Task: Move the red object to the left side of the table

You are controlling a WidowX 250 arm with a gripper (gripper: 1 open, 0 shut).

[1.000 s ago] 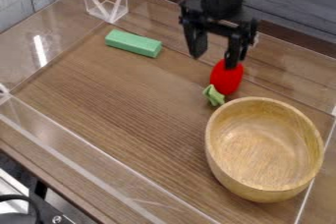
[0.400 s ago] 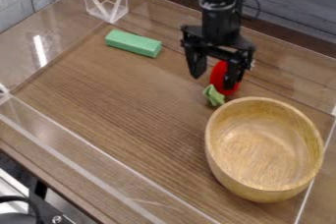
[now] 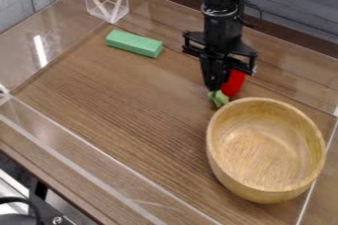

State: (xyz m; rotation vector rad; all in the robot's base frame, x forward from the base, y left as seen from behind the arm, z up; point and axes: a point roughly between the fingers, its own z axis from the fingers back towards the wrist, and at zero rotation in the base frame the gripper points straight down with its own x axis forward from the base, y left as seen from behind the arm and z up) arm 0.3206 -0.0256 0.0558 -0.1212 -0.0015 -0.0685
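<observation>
While the black claw [image 3: 220,81] pinches it, the oval red object [image 3: 235,82] rests on the wood-grain table [image 3: 119,101].

Left of the wooden bowl [image 3: 216,130] the table [image 3: 119,101] is bare wood, a wide open path. The big bowl fills the near right corner. Just behind the bowl's rim stands the gripper [image 3: 223,78], closed on the red object [image 3: 238,82]. Far left and behind the bowl lies a flat green block [image 3: 134,43], with a clear stand [image 3: 106,7] farther back. Low clear walls [image 3: 73,155] edge the table.
</observation>
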